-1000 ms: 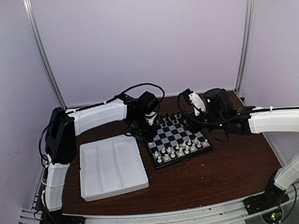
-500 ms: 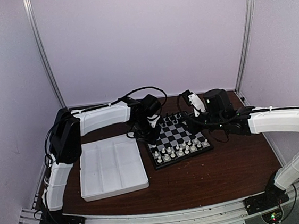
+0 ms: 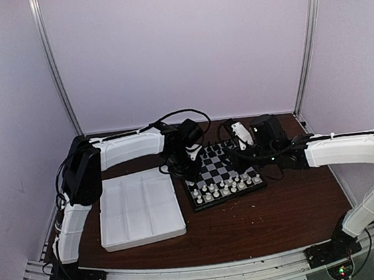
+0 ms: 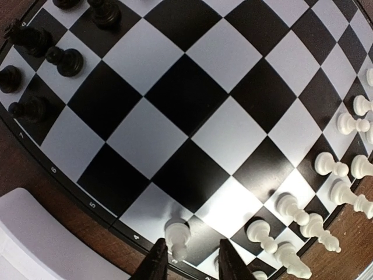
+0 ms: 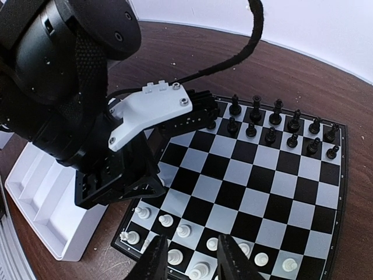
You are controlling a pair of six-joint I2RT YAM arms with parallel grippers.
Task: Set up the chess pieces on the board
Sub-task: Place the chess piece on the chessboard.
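The board (image 3: pixel 225 171) lies mid-table. White chess pieces (image 3: pixel 225 188) fill its near rows and black ones (image 3: pixel 216 149) its far rows. My left gripper (image 3: pixel 188 165) hangs low over the board's left edge. In the left wrist view it (image 4: pixel 191 263) is open, with one white pawn (image 4: pixel 176 235) standing on the board between the fingers, close to the left finger (image 4: pixel 154 263). More white pieces (image 4: pixel 326 175) stand at the right. My right gripper (image 3: pixel 240 134) hovers over the board's far right side. In the right wrist view it (image 5: pixel 195 259) is open and empty above the white rows (image 5: pixel 175 227).
A white compartmented tray (image 3: pixel 139 208) sits left of the board, touching distance from the left arm. The left arm's wrist and cable (image 5: pixel 87 87) fill the left of the right wrist view. Brown table (image 3: pixel 262 219) extends in front of the board.
My left gripper has moved right and down to the board's left edge. My right gripper has shifted slightly left and lower over the board.
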